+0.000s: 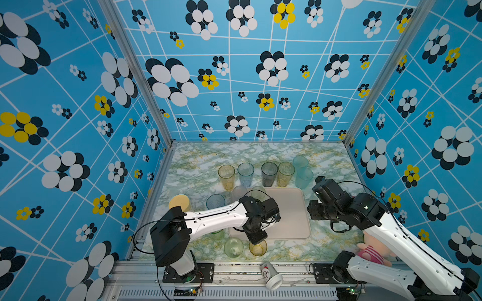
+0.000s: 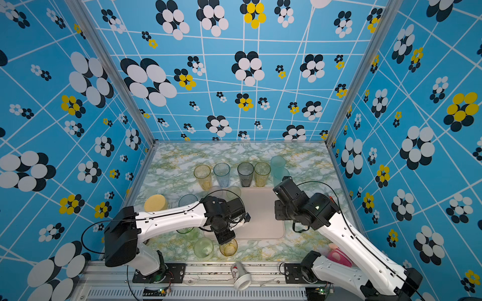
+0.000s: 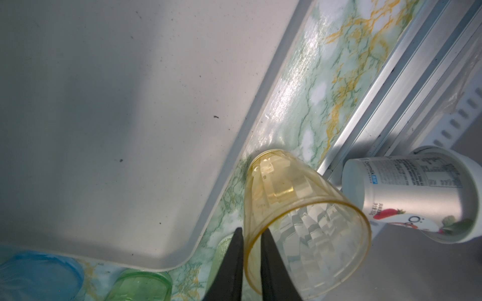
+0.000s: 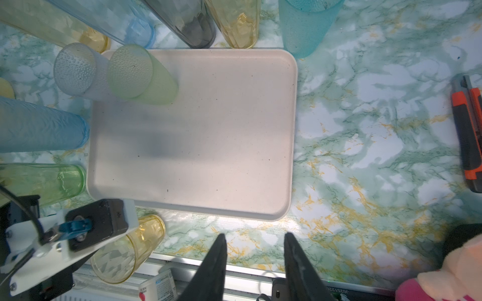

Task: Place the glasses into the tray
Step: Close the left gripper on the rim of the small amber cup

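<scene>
Green-gold marbled table [image 1: 326,161] inside blue flower-print walls [image 1: 234,78]. Smooth cream tray [image 1: 292,208] centre; faceted translucent glasses [image 1: 269,174] mostly around it. Left gripper [image 3: 252,230] narrow astride amber glass [image 3: 300,208] rim beside tray, grip unclear; right gripper [image 4: 255,234] half-open over table.

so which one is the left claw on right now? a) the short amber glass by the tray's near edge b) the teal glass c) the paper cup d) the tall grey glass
a: the left claw has one finger inside and one outside the rim of the short amber glass, which is beside the tray, not in it.
</scene>
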